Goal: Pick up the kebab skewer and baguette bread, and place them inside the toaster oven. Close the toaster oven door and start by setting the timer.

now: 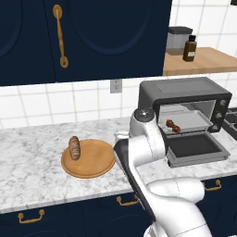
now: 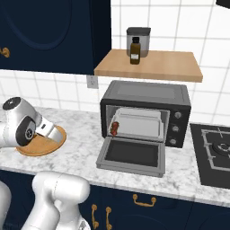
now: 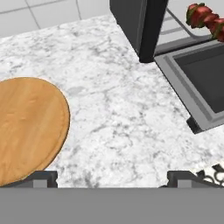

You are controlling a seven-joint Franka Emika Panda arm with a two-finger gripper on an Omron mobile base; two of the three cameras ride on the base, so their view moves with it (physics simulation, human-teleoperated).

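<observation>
Kebab skewer [image 1: 172,125] sits in the toaster oven [image 2: 144,113]; gripper [image 3: 112,177] open and empty. Risk: the baguette bread [image 1: 74,147] rolls off the wooden board [image 1: 95,162] when grasped.

**A rendered home kitchen**

A marble-patterned counter [image 1: 37,152] runs below white wall tiles [image 1: 37,104] and navy cabinets [image 1: 92,37] with brass handles [image 1: 59,34]. A dark toaster oven [image 2: 146,112] stands beside a stovetop burner [image 2: 215,150]. A wooden shelf [image 2: 150,67] holds a brown bottle [image 2: 134,51] and what may be a grey canister [image 2: 138,39].
</observation>
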